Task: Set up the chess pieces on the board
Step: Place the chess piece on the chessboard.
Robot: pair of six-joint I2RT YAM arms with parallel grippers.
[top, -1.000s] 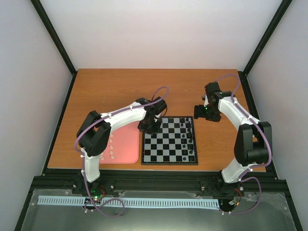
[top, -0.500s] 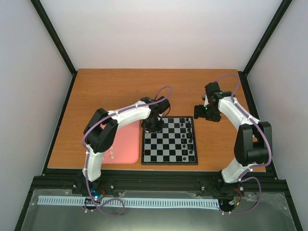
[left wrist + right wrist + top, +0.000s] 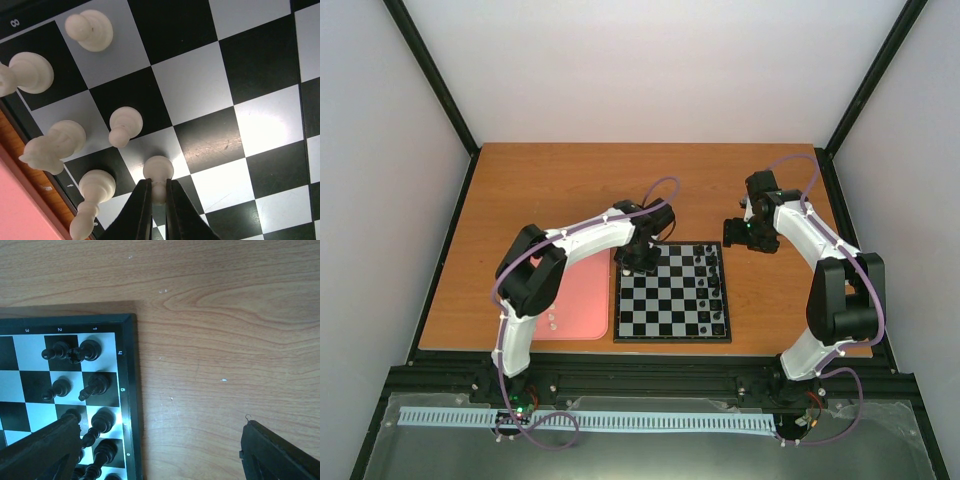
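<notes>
The board (image 3: pixel 672 300) lies in the middle of the table, with black pieces (image 3: pixel 715 290) along its right side. My left gripper (image 3: pixel 640 262) is over the board's far left corner. In the left wrist view it (image 3: pixel 158 187) is shut on a white pawn (image 3: pixel 158 170), held by its head, base down at a pale square (image 3: pixel 145 150); I cannot tell whether it touches. Several white pieces (image 3: pixel 125 125) stand on squares beside it. My right gripper (image 3: pixel 735 232) hangs open and empty over bare table beside the board's far right corner (image 3: pixel 127 320).
A pink tray (image 3: pixel 575 300) lies left of the board with a few small white pieces (image 3: pixel 552 320) on it; its edge shows in the left wrist view (image 3: pixel 15 210). Black pieces (image 3: pixel 90 350) crowd the board edge under the right gripper's left finger (image 3: pixel 45 450).
My left arm has reached a little further right over the board's far left corner, its elbow swinging right. The right arm has not moved.
</notes>
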